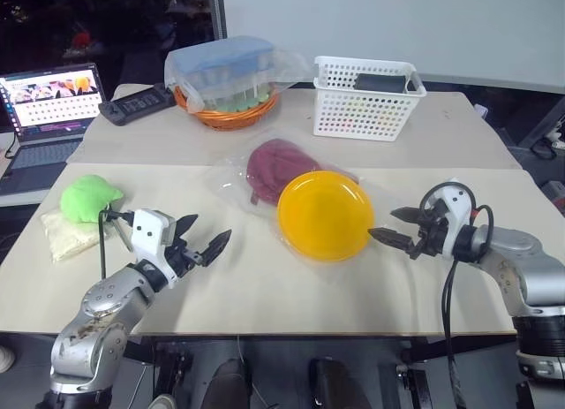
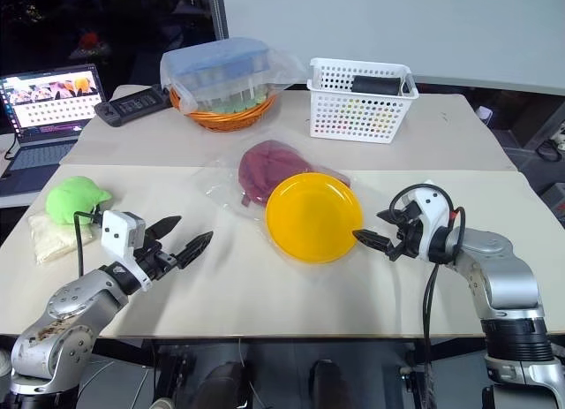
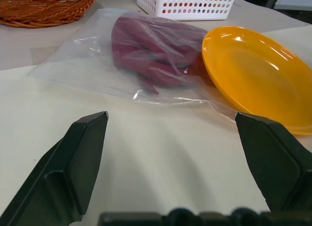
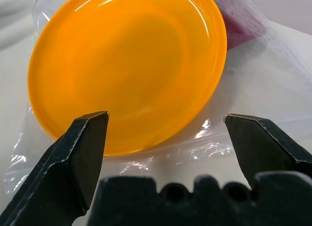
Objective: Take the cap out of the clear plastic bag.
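Note:
The maroon cap (image 1: pixel 275 165) lies inside the clear plastic bag (image 1: pixel 231 181) on the middle of the table. A yellow plate (image 1: pixel 325 215) rests on the bag's near right part, partly over the cap. In the left wrist view the cap (image 3: pixel 153 50) shows through the crinkled bag (image 3: pixel 78 65). My left gripper (image 1: pixel 201 236) hovers open to the near left of the bag, pointing toward it, with nothing between its fingers. Just right of the plate, my right gripper (image 1: pixel 395 225) stands open, facing the plate's rim (image 4: pixel 122 148).
A white perforated basket (image 1: pixel 365 98) and an orange basket (image 1: pixel 226 111) holding a plastic-draped blue box stand at the back. A bright green lump (image 1: pixel 88 198) on a pale pouch lies at the left. A laptop (image 1: pixel 48 109) and a black controller sit far left.

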Robot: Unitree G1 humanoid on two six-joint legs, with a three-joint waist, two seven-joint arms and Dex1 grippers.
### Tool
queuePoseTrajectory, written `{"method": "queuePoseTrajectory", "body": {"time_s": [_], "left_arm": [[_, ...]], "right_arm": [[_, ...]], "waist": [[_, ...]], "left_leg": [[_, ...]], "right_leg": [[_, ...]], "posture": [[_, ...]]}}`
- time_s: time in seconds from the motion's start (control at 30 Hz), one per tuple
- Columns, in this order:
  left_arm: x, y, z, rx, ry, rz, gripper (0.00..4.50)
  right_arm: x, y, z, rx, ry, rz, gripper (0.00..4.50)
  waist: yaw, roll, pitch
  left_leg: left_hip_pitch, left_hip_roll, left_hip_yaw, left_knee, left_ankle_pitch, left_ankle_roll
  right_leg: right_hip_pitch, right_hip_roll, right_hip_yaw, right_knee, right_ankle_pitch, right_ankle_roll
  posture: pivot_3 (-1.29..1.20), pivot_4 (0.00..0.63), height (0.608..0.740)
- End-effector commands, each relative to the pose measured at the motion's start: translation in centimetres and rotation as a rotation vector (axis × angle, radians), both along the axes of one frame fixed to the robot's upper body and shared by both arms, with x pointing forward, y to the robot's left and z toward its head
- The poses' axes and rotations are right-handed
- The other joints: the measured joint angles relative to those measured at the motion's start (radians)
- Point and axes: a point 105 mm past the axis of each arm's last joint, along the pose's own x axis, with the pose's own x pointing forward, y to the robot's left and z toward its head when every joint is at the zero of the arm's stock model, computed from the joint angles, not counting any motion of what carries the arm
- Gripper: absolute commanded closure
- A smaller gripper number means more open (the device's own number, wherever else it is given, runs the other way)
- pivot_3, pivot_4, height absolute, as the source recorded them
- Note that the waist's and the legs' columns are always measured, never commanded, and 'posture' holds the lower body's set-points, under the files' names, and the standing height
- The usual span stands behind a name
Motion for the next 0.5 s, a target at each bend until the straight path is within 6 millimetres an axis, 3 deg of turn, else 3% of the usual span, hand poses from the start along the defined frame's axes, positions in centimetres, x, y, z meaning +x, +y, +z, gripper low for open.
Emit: {"method": "queuePoseTrajectory", "body": {"time_s": [0.03,0.17,0.33,0.5], "left_arm": [[0.0,-0.3,1.9,-0.015,-0.050,-0.041,0.03],[0.5,-0.3,4.6,-0.103,-0.098,-0.097,0.03],[0.6,-1.1,5.2,-0.079,-0.104,-0.126,0.03],[0.7,-0.9,5.5,-0.124,-0.107,-0.081,0.03]], "right_arm": [[0.1,-0.3,2.0,0.039,-0.042,-0.026,0.00],[1.0,0.6,3.6,0.158,0.017,-0.010,0.00],[2.5,2.2,3.2,0.227,0.109,0.053,0.00],[5.4,1.6,1.8,0.257,0.190,-0.025,0.00]], "waist": [[0.000,0.000,0.000],[-0.001,0.000,0.000],[-0.005,-0.001,0.000],[-0.003,-0.001,0.000]], "left_leg": [[0.000,0.000,0.000,0.000,0.000,0.000],[0.000,0.000,0.000,0.000,0.000,0.000],[0.000,0.000,-0.001,0.000,0.001,0.001],[-0.001,-0.001,-0.001,0.000,0.000,0.001]], "right_leg": [[0.000,0.000,0.000,0.000,0.000,0.000],[0.000,0.000,0.000,0.001,0.000,0.000],[0.001,0.001,0.000,0.000,0.000,0.000],[0.000,0.001,0.000,0.000,0.005,-0.002]], "posture": [[0.00,0.150,0.730],[0.00,0.150,0.730],[0.00,0.150,0.730],[0.00,0.150,0.730]]}}
